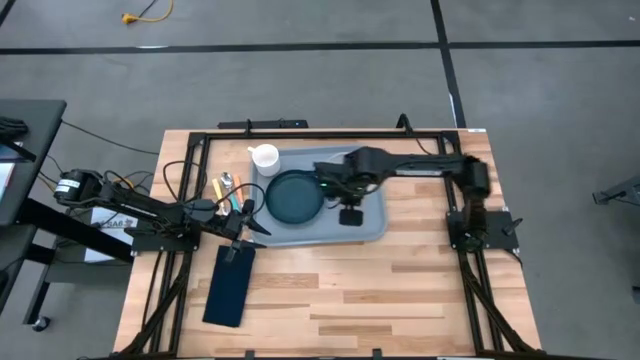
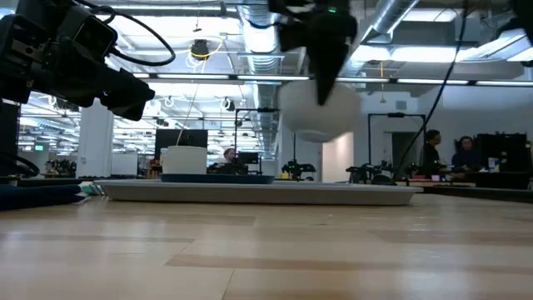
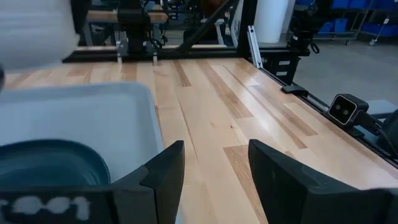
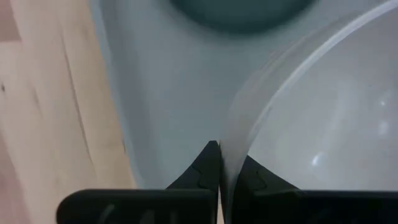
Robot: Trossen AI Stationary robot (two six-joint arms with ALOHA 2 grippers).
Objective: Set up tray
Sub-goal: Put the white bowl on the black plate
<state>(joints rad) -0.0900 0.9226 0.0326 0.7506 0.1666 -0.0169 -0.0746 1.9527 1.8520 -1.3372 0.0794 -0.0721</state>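
Observation:
The grey-blue tray [image 1: 365,225] lies flat in the middle of the table. On it rest a dark teal plate [image 1: 295,197] and a white cup [image 1: 265,157] at its far left corner. My right gripper [image 4: 225,158] hangs over the tray, shut on a white translucent bowl [image 2: 321,112]. In the high view the arm hides the bowl. My left gripper [image 3: 214,168] is open above the table at the tray's near left corner, over the far end of a navy napkin [image 1: 230,285], and touches nothing. My right gripper pinches the bowl's rim [image 4: 239,124], one finger inside the bowl and one outside. The fingers [image 2: 326,62] come from above, pointing down. The bowl hangs below them, roughly upright and lifted clear of the tray [image 2: 258,193].
Cutlery with orange and teal handles [image 1: 228,190] lies left of the tray. The napkin lies flat on the table's near left part. Bare wood [image 1: 400,290] spreads near and right of the tray. A black frame [image 1: 190,140] borders the table. People sit in the room behind [image 2: 433,146].

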